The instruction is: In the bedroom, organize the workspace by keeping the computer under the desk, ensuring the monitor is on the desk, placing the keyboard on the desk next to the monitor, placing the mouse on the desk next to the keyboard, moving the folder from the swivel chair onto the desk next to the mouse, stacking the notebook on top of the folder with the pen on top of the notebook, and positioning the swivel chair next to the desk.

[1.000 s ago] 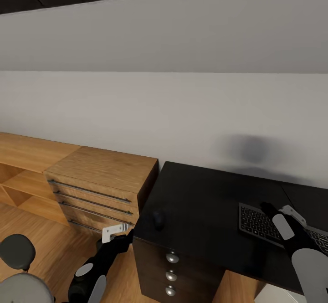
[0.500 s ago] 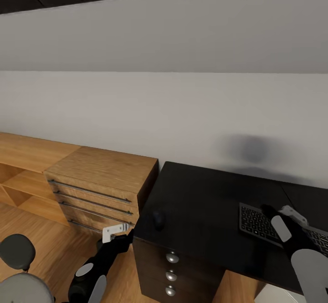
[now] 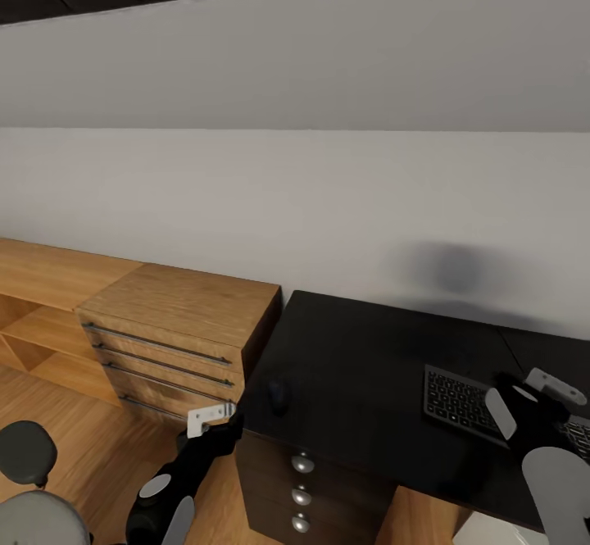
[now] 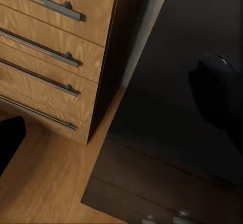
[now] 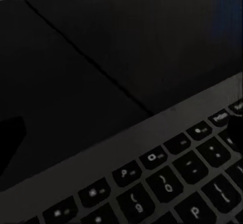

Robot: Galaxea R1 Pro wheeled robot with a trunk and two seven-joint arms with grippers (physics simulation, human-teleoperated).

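The black desk stands against the white wall. On its left front part lies the small dark mouse, which looms large and dark in the left wrist view. The black keyboard lies at the desk's right front, and its pale-lettered keys are close in the right wrist view. My right gripper hovers just past the keyboard's right part, open and holding nothing. Beside the desk's left front corner, higher than the top, my left gripper is open and empty. The swivel chair's grey seat and black armrest sit at the lower left.
A light wooden drawer unit with long metal handles stands a narrow gap away from the desk's left side, joined to low wooden shelving further left. Dark drawers with round silver knobs sit under the desk's front. The floor is wood.
My right gripper has moved right and lifted off the keyboard's keys. The camera has shifted slightly, sliding the whole scene a little to the left. The left arm has stayed put.
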